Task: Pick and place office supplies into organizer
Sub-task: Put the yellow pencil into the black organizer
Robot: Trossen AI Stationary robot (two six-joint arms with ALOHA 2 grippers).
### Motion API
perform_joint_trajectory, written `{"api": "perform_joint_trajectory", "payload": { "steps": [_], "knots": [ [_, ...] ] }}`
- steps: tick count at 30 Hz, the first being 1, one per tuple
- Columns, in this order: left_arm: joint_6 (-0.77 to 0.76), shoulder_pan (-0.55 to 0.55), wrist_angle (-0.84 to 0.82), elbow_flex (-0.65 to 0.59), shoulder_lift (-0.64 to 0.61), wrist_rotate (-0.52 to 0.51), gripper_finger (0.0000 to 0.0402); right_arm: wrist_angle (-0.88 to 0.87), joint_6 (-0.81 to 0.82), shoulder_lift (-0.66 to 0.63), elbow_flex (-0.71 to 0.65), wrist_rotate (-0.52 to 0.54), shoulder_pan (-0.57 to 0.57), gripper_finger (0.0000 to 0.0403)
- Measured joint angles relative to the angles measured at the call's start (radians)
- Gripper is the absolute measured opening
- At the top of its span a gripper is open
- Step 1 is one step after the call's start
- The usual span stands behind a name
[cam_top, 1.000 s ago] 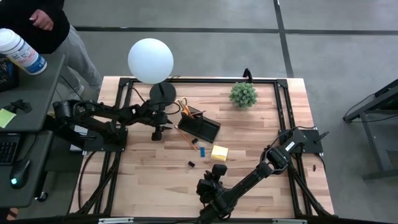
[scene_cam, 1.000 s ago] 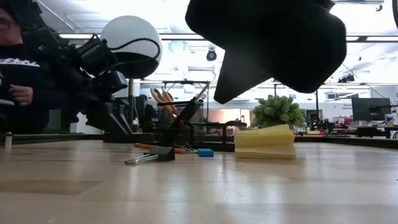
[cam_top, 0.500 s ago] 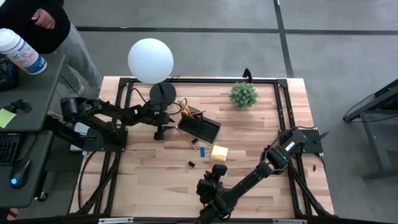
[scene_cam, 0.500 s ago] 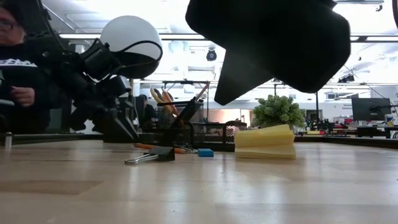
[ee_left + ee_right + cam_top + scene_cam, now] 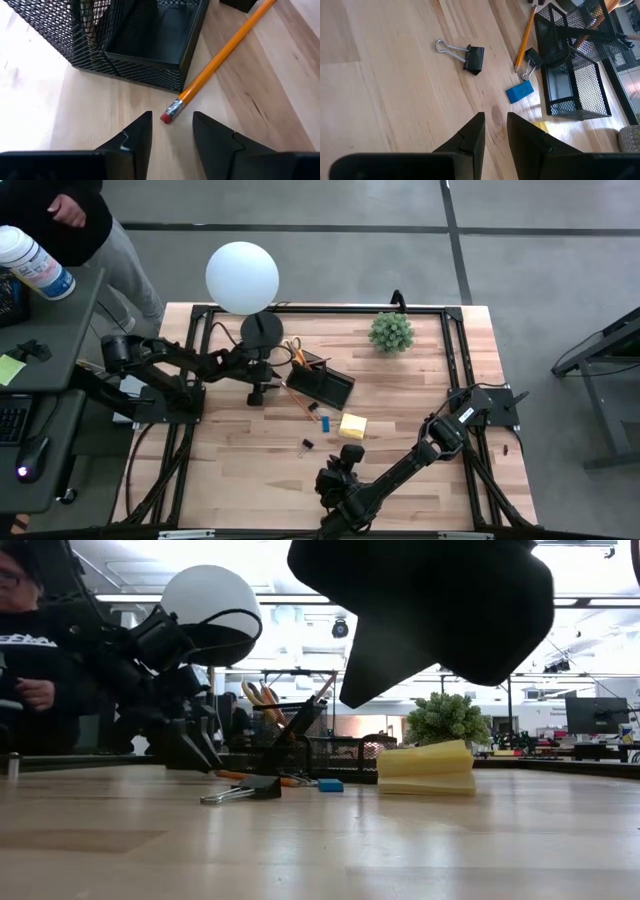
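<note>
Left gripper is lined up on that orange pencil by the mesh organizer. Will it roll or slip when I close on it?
Likely stiff and light: the orange wooden pencil is a thin straight stick lying flat on the wooden table. It may roll sideways if nudged. The open left gripper straddles only its pink eraser end, so an end grip would probably let it pivot or droop.

Two dark arms, black jointed links, black cables along them. Left gripper: black angular stepped fingers. Right gripper: same black fingers. White label on right arm.
</note>
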Motion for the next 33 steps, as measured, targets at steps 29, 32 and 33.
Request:
{"api": "perform_joint_trajectory", "payload": {
  "steps": [29,32,33],
  "knots": [
    [-0.033,0.0,0.051,0.018,0.126,0.039,0.0112,0.002,-0.004,0.0,0.0,-0.011,-0.005,0.0078],
    [-0.037,0.0,0.047,0.017,0.126,0.056,0.0088,0.002,-0.004,0.0,0.0,-0.011,-0.005,0.0078],
    [-0.037,0.001,0.046,0.017,0.126,0.063,0.0079,0.002,-0.004,0.0,0.0,-0.011,-0.005,0.0078]
  ]
}}
